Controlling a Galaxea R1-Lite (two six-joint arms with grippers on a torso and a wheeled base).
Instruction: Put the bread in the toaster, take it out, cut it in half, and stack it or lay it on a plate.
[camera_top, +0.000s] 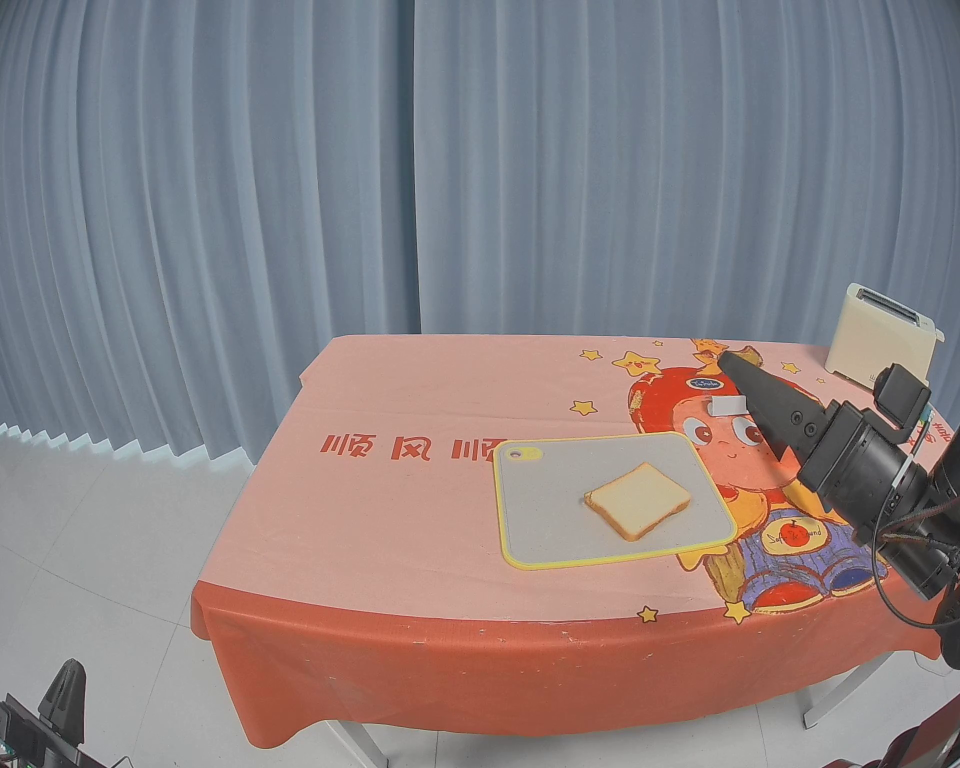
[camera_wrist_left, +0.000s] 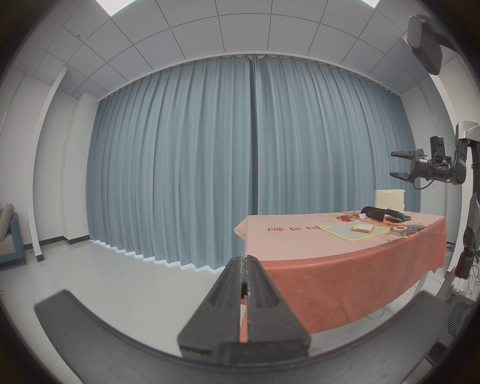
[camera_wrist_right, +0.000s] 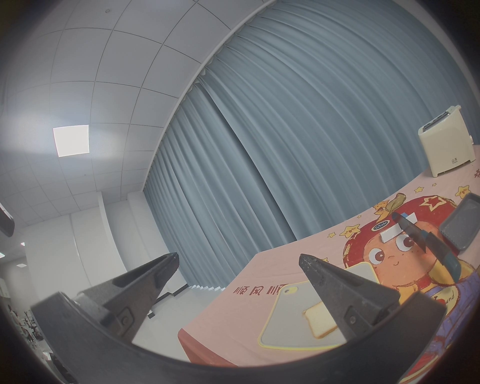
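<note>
Head view, bread: pale square slice of bread (camera_top: 638, 499) lies flat on a grey cutting board with a yellow rim (camera_top: 545, 525); the board sits right of centre on a table under a pink-orange cartoon tablecloth (camera_top: 400, 520)
Toaster: cream slot toaster (camera_top: 880, 347) stands upright at the table's far right corner, well apart from the board
Right gripper: right gripper (camera_wrist_right: 237, 257) hangs above the table's right side, between board and toaster; jaws spread wide, gripping nothing
Left gripper: left gripper (camera_wrist_left: 245, 262) sits low beyond the table's left near corner, well apart from it; jaws pressed together, nothing between them
In the way: dark-bladed knife with a blue handle (camera_wrist_right: 425, 242) lies on the cloth just beside a grey rectangular tray (camera_wrist_right: 462, 222); both lie between board and toaster
Behind: blue-grey pleated curtain (camera_top: 500, 150) hangs behind the table
</note>
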